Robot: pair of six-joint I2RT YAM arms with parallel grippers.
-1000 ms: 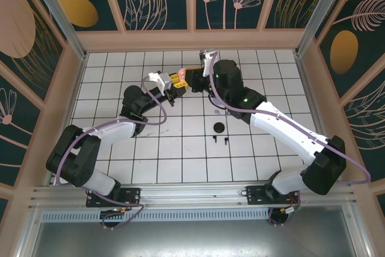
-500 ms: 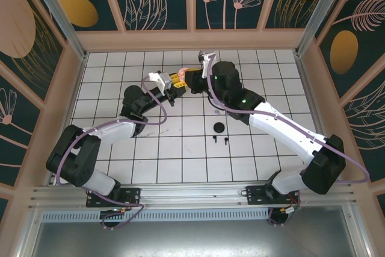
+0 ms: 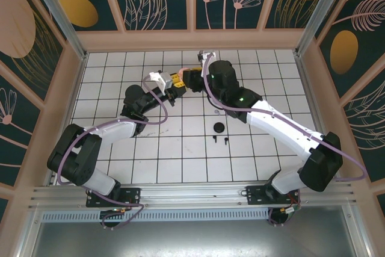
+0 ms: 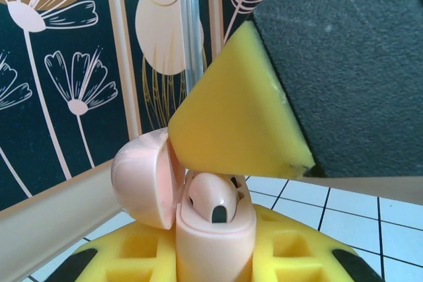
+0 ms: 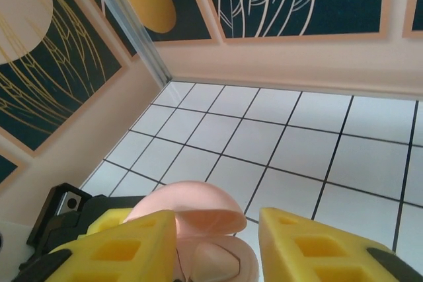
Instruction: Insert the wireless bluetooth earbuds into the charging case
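Since the pink earbud [image 4: 213, 197] already sits inside the open pink charging case [image 4: 215, 239], I'd say this is the let-go end of seating that bud. The left gripper [image 4: 215, 265] pinches the case low on its body, lid [image 4: 142, 179] flipped to the side, raised off the bench [image 5: 370, 156] as far as I can tell. The right gripper [image 5: 217, 239] hovers over the opening, fingers spread, gripping nothing. Both arms reach toward the far middle, wrists nose to nose. Next, my guess: lift the right arm clear without bumping the lid, then fetch another bud. The black buds [image 3: 225, 141] lie near the black case [image 3: 218, 127].
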